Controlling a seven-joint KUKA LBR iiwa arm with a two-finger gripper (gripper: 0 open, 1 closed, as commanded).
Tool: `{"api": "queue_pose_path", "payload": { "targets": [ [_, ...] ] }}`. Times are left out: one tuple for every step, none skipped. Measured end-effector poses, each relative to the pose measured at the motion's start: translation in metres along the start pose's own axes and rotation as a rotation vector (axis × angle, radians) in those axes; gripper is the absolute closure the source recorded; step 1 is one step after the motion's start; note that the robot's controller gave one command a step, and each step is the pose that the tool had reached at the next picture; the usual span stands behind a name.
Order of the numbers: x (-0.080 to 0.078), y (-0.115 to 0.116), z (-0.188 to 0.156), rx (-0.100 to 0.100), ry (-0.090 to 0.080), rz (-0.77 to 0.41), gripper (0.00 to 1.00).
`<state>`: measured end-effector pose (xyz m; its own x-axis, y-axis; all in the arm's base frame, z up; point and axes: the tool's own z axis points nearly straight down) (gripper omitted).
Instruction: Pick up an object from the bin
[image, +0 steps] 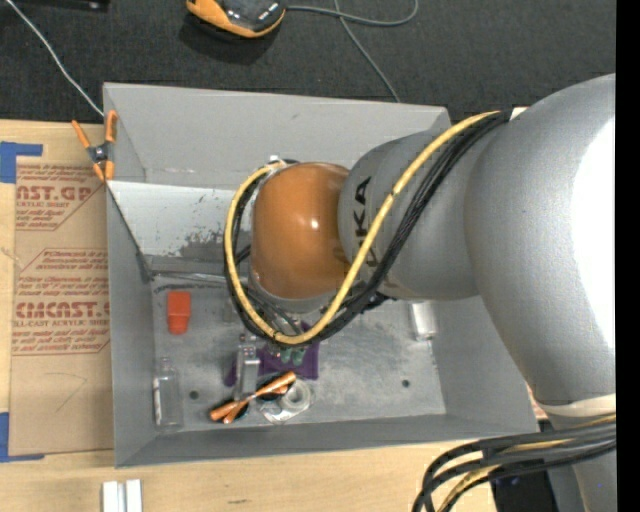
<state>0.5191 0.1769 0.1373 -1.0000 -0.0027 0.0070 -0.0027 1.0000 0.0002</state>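
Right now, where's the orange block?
In the camera view the orange block lies on the bin's left side, above the clear tube, left of the purple piece.

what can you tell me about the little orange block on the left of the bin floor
The orange block is a small, plain, boxy piece, matte and plastic-looking, slightly redder at its lower end. It lies by itself on the grey floor in the left part of the bin, touching nothing else.
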Motion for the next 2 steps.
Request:
{"api": "queue_pose_path", "payload": {
  "targets": [
    [-0.002, -0.001, -0.004, -0.001, -0.007, 0.002, 0.0],
    [0.029, -0.048, 0.064, 0.0, -0.004, -0.246, 0.0]
  ]
}}
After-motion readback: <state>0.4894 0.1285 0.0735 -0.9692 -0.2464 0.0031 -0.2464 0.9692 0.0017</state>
